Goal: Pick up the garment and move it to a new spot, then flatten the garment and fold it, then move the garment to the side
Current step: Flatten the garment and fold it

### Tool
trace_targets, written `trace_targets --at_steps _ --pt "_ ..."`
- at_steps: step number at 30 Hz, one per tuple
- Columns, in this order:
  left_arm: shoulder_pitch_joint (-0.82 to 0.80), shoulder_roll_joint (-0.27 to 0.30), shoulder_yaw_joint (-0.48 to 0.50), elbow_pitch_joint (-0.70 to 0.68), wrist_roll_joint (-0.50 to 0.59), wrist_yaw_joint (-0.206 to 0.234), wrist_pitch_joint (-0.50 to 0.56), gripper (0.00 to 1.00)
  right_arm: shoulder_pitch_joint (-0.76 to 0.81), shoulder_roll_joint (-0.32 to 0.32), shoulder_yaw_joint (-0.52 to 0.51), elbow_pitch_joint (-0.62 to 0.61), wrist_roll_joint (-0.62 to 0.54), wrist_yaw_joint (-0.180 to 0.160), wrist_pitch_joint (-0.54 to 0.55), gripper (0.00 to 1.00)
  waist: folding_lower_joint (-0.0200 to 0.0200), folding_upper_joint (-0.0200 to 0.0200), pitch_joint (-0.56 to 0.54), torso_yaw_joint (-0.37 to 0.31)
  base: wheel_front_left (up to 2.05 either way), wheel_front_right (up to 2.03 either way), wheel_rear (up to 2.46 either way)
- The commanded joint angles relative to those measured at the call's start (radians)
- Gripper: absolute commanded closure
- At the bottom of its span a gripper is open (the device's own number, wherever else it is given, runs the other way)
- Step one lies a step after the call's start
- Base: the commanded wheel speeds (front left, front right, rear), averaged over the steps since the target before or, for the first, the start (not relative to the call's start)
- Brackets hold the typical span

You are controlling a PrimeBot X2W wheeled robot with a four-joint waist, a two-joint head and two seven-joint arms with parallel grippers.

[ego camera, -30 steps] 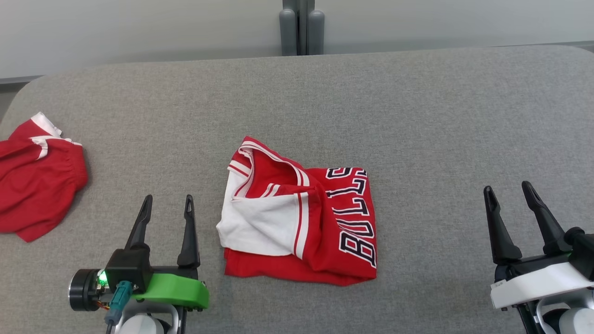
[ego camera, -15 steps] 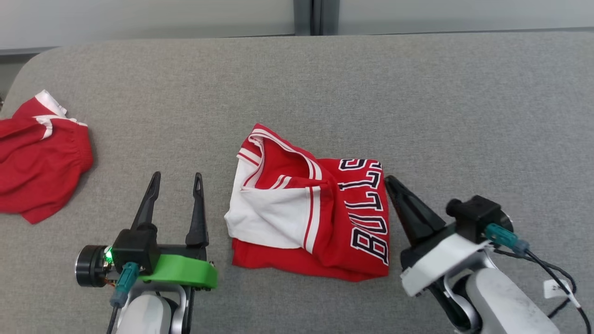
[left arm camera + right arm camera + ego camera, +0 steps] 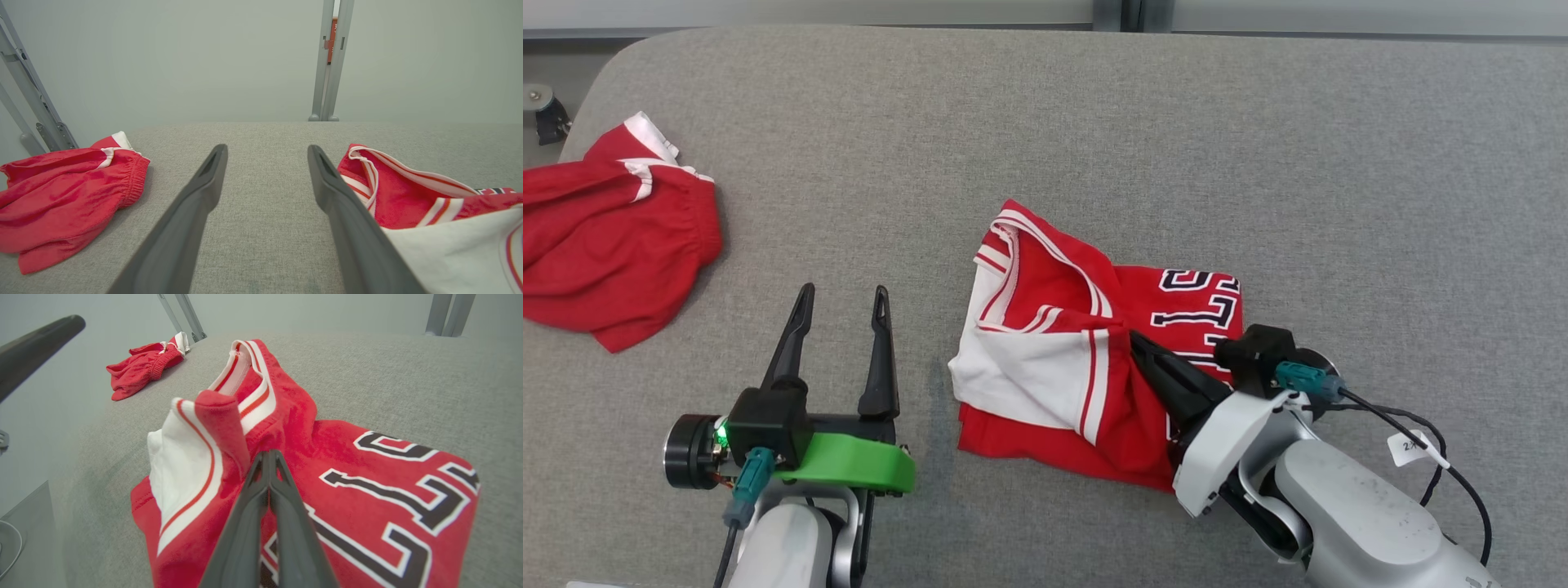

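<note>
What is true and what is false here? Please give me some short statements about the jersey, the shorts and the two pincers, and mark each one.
1. The left pincer is open above the bare grey surface. True.
2. The right pincer is wide open. False: its fingers are closed together, with the tips at a fold of the jersey.
3. The red shorts lie on top of the jersey. False: they lie apart from it, toward the robot's left.
4. The jersey has black letters with white outlines. True.
</note>
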Motion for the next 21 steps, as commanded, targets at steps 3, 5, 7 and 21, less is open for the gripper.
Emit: trace_targets --at_steps 3,5,7,21 --pt "-0.003 -0.003 0.006 -0.003 0.01 0.001 -0.003 0.0 -0.029 -0.015 0.062 -0.001 0.042 -0.002 -0.004 1.0 0.0 0.0 0.001 -0.002 0.0 0.0 0.0" --pt "-0.001 -0.004 0.008 -0.005 0.011 0.001 -0.003 0.0 -0.04 -0.022 0.1 -0.011 0.062 -0.001 -0.006 1.0 0.0 0.0 0.001 -0.004 0.0 0.0 0.0" --pt "0.0 -0.004 0.01 -0.005 0.013 -0.001 -0.003 0.0 -0.051 -0.031 0.137 -0.018 0.079 -0.002 -0.001 1.0 0.0 0.0 0.001 -0.005 0.0 0.0 0.0" --pt "-0.008 -0.01 0.012 -0.002 0.017 -0.01 -0.003 0.0 -0.122 -0.018 0.305 -0.016 0.126 -0.002 -0.041 1.0 0.0 0.0 0.001 0.005 0.0 0.0 0.0"
